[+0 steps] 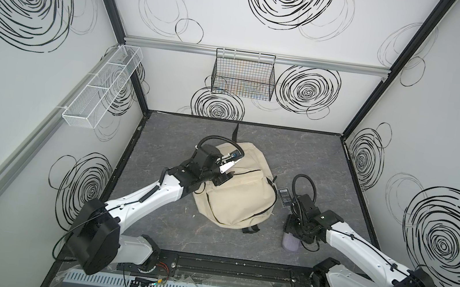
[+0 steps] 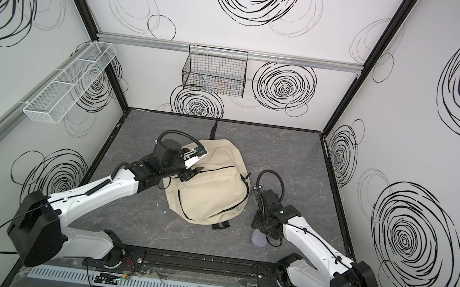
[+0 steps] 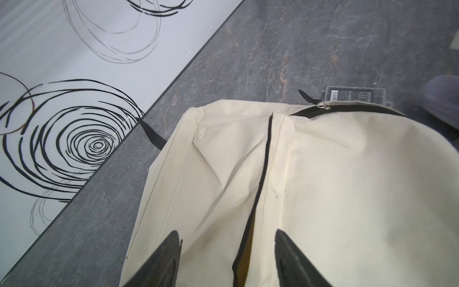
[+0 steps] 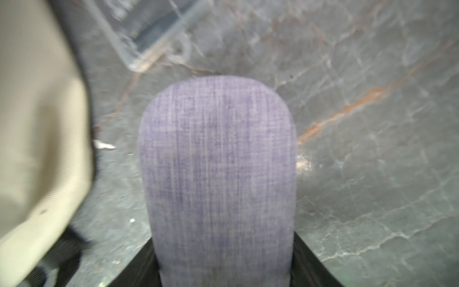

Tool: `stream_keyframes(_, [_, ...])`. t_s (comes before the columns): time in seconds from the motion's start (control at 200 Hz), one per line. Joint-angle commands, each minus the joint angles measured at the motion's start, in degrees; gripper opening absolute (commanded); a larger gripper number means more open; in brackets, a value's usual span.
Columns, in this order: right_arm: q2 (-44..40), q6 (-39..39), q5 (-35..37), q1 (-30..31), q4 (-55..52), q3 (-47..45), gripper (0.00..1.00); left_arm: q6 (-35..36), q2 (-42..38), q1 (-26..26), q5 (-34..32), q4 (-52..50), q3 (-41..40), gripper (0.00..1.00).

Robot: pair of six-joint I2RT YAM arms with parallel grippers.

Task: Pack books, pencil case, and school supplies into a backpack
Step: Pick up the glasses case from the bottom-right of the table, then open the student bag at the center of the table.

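Cream backpack (image 1: 234, 193) flat at mid-frame in both top views, zip partly undone. Over that zip, left gripper (image 3: 227, 233), jaws spread, holding nothing. Right of the bag, purple pencil case (image 4: 218, 161) pinched in right gripper (image 4: 224, 244); dark packet (image 1: 284, 198) just above.

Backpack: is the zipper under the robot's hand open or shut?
Partly open: the backpack zipper gapes near the left hand, showing yellow inside; farther along it looks closed.
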Motion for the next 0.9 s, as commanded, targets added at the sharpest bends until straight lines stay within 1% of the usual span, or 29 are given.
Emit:
stream_keyframes(0.0, [-2.08, -2.41, -0.79, -0.42, 0.98, 3.56, 0.44, -0.94, 3.92, 0.13, 1.83, -4.84, 4.43, 0.64])
stream_keyframes(0.035, [-2.29, -2.44, -1.14, -0.44, 1.00, 4.17, 0.40, -0.79, 5.07, -0.10, 2.98, -5.60, 5.25, 0.66])
stream_keyframes(0.115, [-2.76, -2.07, -1.91, -0.44, 0.84, 5.40, 0.38, 0.24, 7.88, -0.88, 5.14, -7.95, 7.37, 0.67])
stream_keyframes(0.21, [-3.66, -1.98, -2.90, -0.36, 1.63, 6.10, 0.38, 0.53, 10.90, -1.76, 3.69, -8.11, 9.16, 0.66])
stream_keyframes(0.27, [-4.34, -2.05, -3.41, -0.36, 2.50, 5.95, 0.38, -0.43, 12.46, -1.94, 1.31, -7.12, 10.17, 0.64])
stream_keyframes(0.385, [-4.83, -2.20, -4.08, -0.32, 3.19, 5.93, 0.38, -0.07, 14.93, -2.18, 1.60, -7.98, 12.28, 0.64])
stream_keyframes(0.42, [-4.87, -2.18, -4.16, -0.29, 3.34, 6.06, 0.38, 0.10, 15.49, -2.26, 1.87, -8.25, 12.77, 0.65])
stream_keyframes(0.475, [-4.85, -2.51, -4.23, -0.35, 3.66, 6.09, 0.38, 0.15, 16.17, -2.50, 2.39, -7.80, 12.94, 0.69])
stream_keyframes(0.54, [-4.59, -2.84, -4.51, -0.34, 4.28, 6.50, 0.38, -0.13, 16.98, -2.68, 2.19, -6.79, 12.98, 0.70])
stream_keyframes(0.645, [-3.84, -3.55, -5.10, -0.37, 5.16, 7.67, 0.38, 0.17, 19.24, -3.25, -0.09, -6.46, 13.89, 0.65])
stream_keyframes(0.725, [-3.00, -4.26, -4.75, -0.40, 5.29, 9.07, 0.38, 1.80, 21.23, -3.81, -2.28, -6.57, 14.88, 0.63])
stream_keyframes(0.82, [-2.02, -4.87, -4.63, -0.40, 5.53, 11.02, 0.38, 2.33, 22.80, -3.92, -6.06, -5.73, 16.37, 0.57])
stream_keyframes(0.87, [-1.56, -5.03, -4.93, -0.41, 5.59, 11.89, 0.38, 2.80, 23.21, -3.84, -6.92, -5.52, 17.13, 0.52])
stream_keyframes(0.895, [-1.39, -5.14, -5.04, -0.38, 5.59, 12.39, 0.38, 2.92, 23.29, -3.70, -7.23, -5.37, 17.43, 0.46])
